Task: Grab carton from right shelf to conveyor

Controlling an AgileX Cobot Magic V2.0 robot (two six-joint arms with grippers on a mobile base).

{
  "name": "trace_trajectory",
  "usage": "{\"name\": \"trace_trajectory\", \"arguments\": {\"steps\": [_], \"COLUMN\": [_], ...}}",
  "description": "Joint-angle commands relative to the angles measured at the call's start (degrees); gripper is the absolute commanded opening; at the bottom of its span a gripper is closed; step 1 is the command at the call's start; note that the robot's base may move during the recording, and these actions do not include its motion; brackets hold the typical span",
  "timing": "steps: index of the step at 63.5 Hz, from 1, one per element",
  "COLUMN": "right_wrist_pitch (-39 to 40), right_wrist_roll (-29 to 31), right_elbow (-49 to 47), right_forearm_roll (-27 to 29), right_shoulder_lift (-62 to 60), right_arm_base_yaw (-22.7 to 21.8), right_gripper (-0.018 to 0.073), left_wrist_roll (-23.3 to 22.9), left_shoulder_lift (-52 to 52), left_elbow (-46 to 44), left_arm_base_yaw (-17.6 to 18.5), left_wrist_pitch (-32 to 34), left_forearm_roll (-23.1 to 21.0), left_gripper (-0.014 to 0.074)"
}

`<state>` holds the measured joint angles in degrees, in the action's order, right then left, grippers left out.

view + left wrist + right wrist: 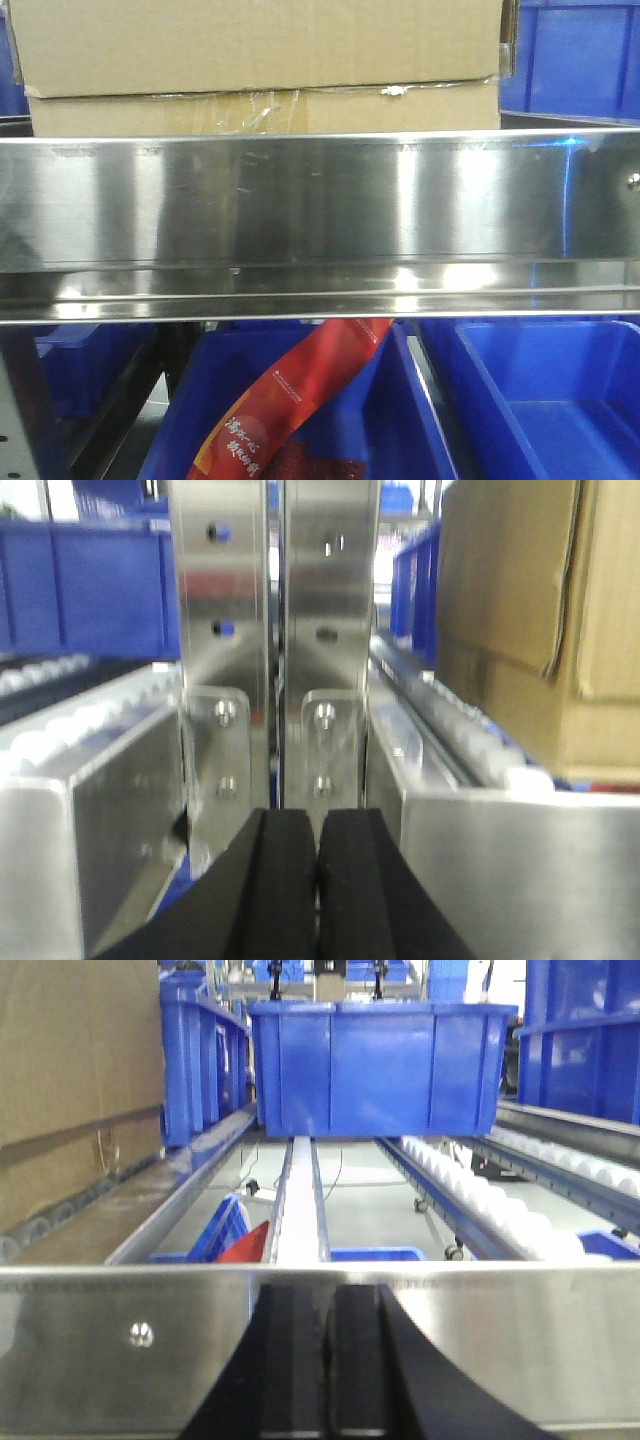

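Warehouse storage aisle — stainless steel rack (320,200) with roller tracks (480,1195), blue plastic bins (380,1065), cardboard carton (260,45)

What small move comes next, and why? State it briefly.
Probably advance both arms over the steel rail, one along each side of the carton. It sits behind that rail, right of the left gripper and left of the right gripper, so between the arms. Both grippers are shut, holding nothing.

White Chinese characters are printed along a red packet (290,400) lying in a blue bin (385,435), with a small white line of print above them. Both are too blurred to be read.
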<state>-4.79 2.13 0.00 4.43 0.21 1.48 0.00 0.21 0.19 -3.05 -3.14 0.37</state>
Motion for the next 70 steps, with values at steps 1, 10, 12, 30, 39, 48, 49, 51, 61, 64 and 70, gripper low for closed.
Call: {"name": "trace_trajectory", "arguments": {"steps": [1,10,12,30,39,48,49,51,61,64,70], "right_wrist_pitch": [2.4,6.7,8.0,0.1,-14.9,-20.1,-20.1,-20.1,-21.0,-21.1,-21.9], "right_wrist_roll": [0.4,0.4,0.4,0.0,0.0,0.0,0.0,0.0,0.0,0.0,0.0], "right_elbow": [0.0,0.0,0.0,-10.0,-22.0,-30.4,-30.8,-31.6,-32.0,-32.0,-33.4], "right_forearm_roll": [-0.1,-0.1,-0.1,0.1,0.3,2.9,3.0,3.0,2.7,2.7,3.3], "right_shoulder_lift": [-0.2,-0.2,-0.2,-0.2,2.6,8.3,9.1,10.2,14.8,15.8,17.4], "right_arm_base_yaw": [-0.2,-0.2,-0.2,-0.2,-0.2,-0.2,-0.2,-0.2,-0.2,-0.2,-0.2], "right_gripper": [-0.0067,-0.0069,-0.0069,-0.0069,0.0016,0.0301,0.0328,0.0393,0.0568,0.0559,0.0559], "left_wrist_roll": [0.0,0.0,0.0,0.0,0.0,0.0,0.0,0.0,0.0,0.0,1.9], "left_shoulder_lift": [-0.2,-0.2,-0.2,-0.2,2.8,8.2,8.7,9.7,13.4,14.4,15.6], "left_elbow": [-0.2,-0.2,-0.2,-12.5,-22.5,-30.0,-30.5,-31.2,-32.3,-32.3,-33.7], "left_arm_base_yaw": [-0.2,-0.2,-0.2,-0.2,-0.2,-0.2,-0.2,-0.2,-0.2,-0.1,1.9], "left_wrist_pitch": [2.7,7.2,8.1,-2.9,-15.9,-22.5,-22.5,-22.4,-21.6,-21.6,-22.7], "left_forearm_roll": [0.0,-0.4,-0.4,-0.4,-0.4,-0.7,-1.0,-1.7,-3.9,-5.0,-5.3], "left_gripper": [0.0015,0.0015,0.0015,0.0017,0.0097,0.0253,0.0267,0.0299,0.042,0.0446,0.0468]}}
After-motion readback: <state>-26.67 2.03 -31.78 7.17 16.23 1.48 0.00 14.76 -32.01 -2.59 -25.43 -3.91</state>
